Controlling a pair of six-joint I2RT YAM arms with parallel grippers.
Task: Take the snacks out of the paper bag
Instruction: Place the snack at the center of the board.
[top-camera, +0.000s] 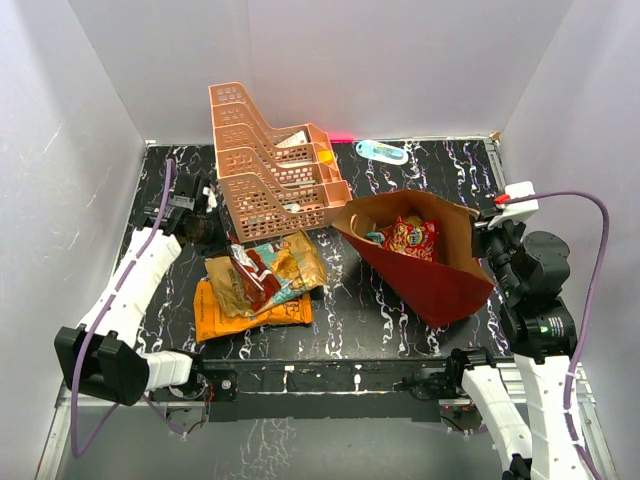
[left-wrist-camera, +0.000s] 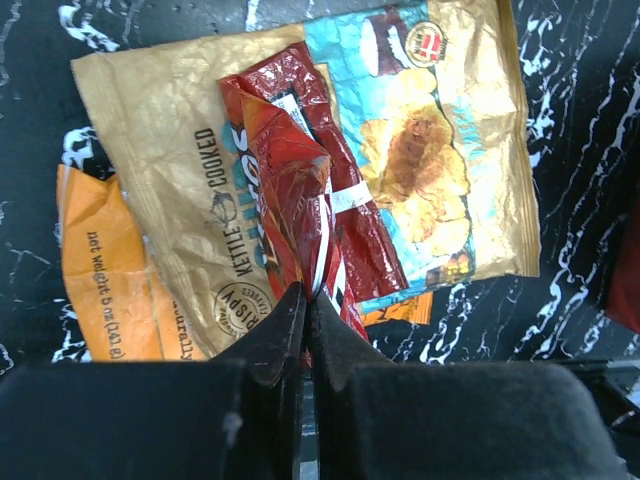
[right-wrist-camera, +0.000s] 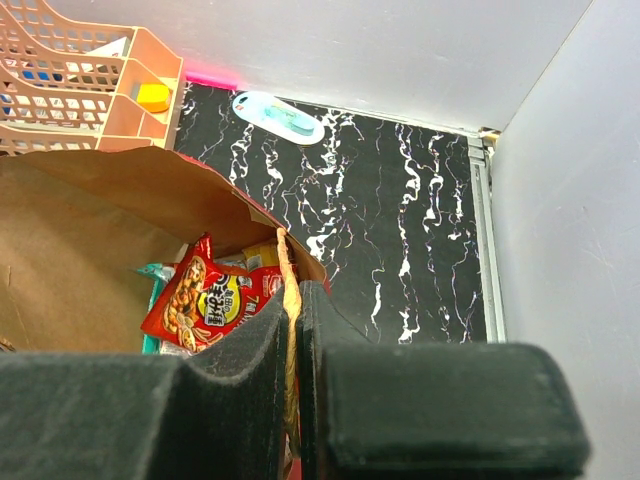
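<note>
The red paper bag (top-camera: 440, 285) lies tilted on the right, its mouth open toward the rack and its kraft inside (right-wrist-camera: 90, 250) showing. Inside it are a red peanut packet (top-camera: 410, 238) (right-wrist-camera: 205, 300) and a teal packet (top-camera: 375, 238) (right-wrist-camera: 150, 272). My right gripper (top-camera: 487, 238) (right-wrist-camera: 297, 290) is shut on the bag's rim. On the table to the left, a red packet (top-camera: 255, 278) (left-wrist-camera: 300, 170) lies on a tan-gold chip bag (top-camera: 295, 262) (left-wrist-camera: 170, 140), which lies over an orange chip bag (top-camera: 245, 318) (left-wrist-camera: 100, 280). My left gripper (top-camera: 208, 230) (left-wrist-camera: 306, 292) is shut on the red packet by this pile.
The peach tiered rack (top-camera: 265, 160) (right-wrist-camera: 70, 80) stands at the back, just behind the pile and the bag's mouth. A small blue-green bottle (top-camera: 382, 151) (right-wrist-camera: 280, 115) lies by the back wall. White walls close in the black marbled table (top-camera: 380, 330) on three sides.
</note>
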